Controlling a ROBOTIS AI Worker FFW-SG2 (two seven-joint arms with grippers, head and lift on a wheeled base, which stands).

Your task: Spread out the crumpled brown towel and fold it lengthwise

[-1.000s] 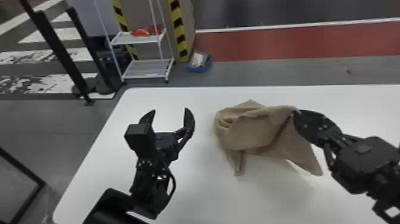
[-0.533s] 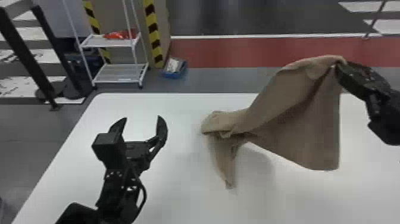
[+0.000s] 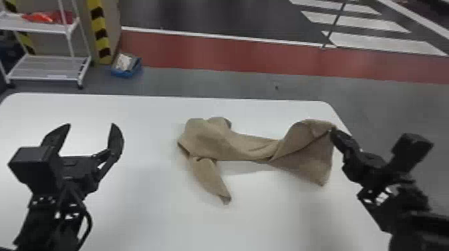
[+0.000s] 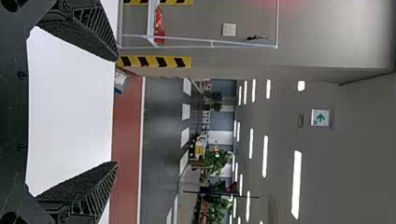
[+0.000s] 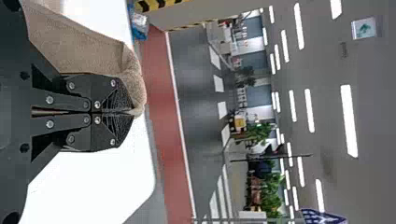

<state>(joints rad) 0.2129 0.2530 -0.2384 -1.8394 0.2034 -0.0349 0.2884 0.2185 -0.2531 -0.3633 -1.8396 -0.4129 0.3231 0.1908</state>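
Your black two-fingered right end effector [image 3: 334, 132] is clamped on the crumpled brown cloth towel [image 3: 239, 145], one end raised over the flat white desk's [image 3: 284, 217] right side; your matching left one [image 3: 91, 126], fingers spread, hangs above the desk's left.

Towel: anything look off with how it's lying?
Yes. The towel is bunched at its left end, with a narrow flap sticking out toward the robot. It narrows mid-length, then flares where the right hand pinches it.
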